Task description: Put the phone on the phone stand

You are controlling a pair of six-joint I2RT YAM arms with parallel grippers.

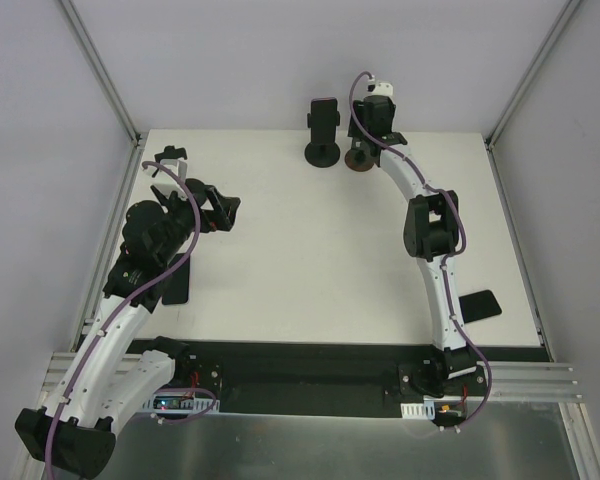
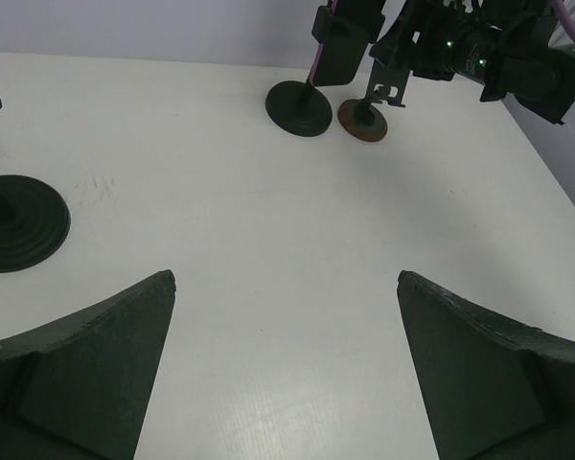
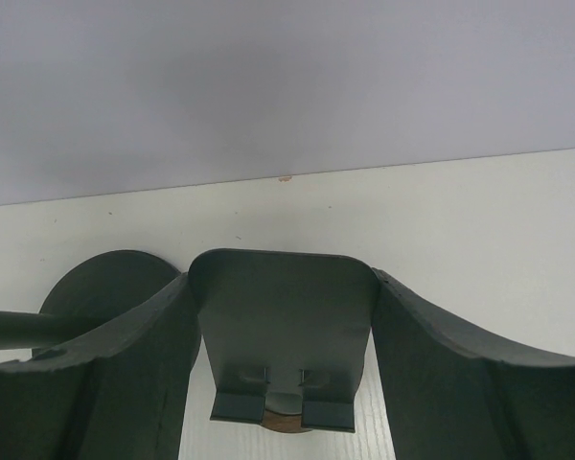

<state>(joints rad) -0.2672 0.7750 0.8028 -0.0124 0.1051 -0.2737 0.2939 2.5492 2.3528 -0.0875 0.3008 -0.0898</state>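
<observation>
Dark phone stand plate (image 3: pixel 283 331) | between right end effector (image 3: pixel 281 283) fingers | grip unclear

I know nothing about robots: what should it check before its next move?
1. Left gripper open, empty: ok.
2. Right gripper around the cradle of the brown-based stand: ok.
3. Firm grip on cradle: cannot tell.
4. Load held: not ok; a phone lies flat beside the right arm.
5. Room from the black-based stand: cannot tell; it stands close.
</observation>
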